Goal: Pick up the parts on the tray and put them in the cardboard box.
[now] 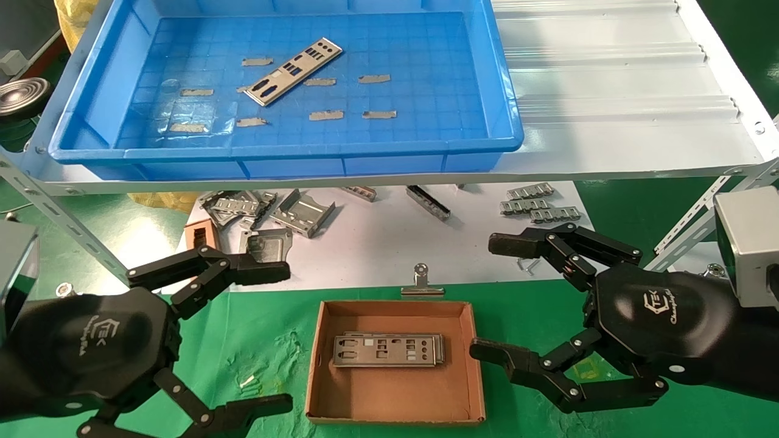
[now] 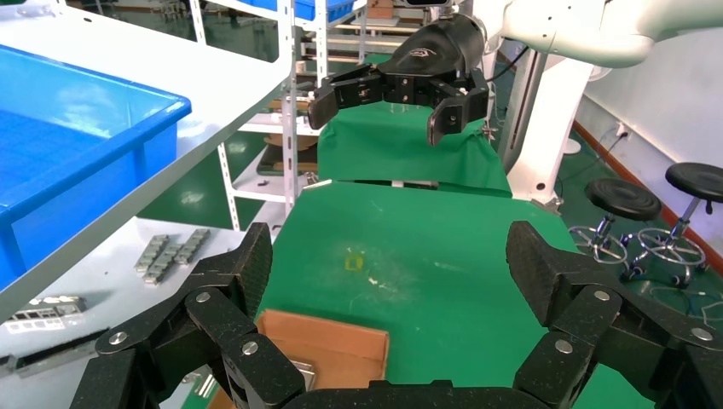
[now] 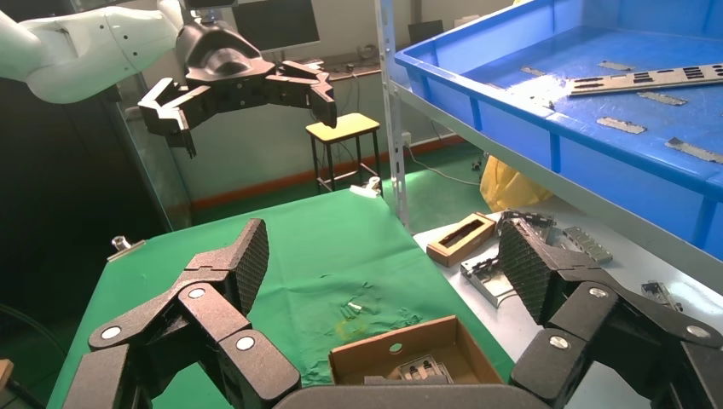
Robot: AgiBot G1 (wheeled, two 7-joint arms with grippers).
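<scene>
One silver punched plate (image 1: 293,70) lies slantwise on the floor of the blue tray (image 1: 505,109) on the upper shelf; it also shows in the right wrist view (image 3: 648,79). The cardboard box (image 1: 394,398) sits on the green cloth between my arms and holds a small stack of plates (image 1: 387,350). My left gripper (image 1: 274,331) is open and empty to the left of the box. My right gripper (image 1: 496,298) is open and empty to the right of the box. Both hover high above the cloth.
Greyish tape scraps (image 1: 325,115) dot the tray floor. Folded grey brackets (image 1: 301,213), small metal strips (image 1: 535,204) and a brown recessed block (image 1: 201,234) lie on the white sheet under the shelf. A metal binder clip (image 1: 421,283) sits behind the box. Slotted shelf struts (image 1: 688,234) flank the sides.
</scene>
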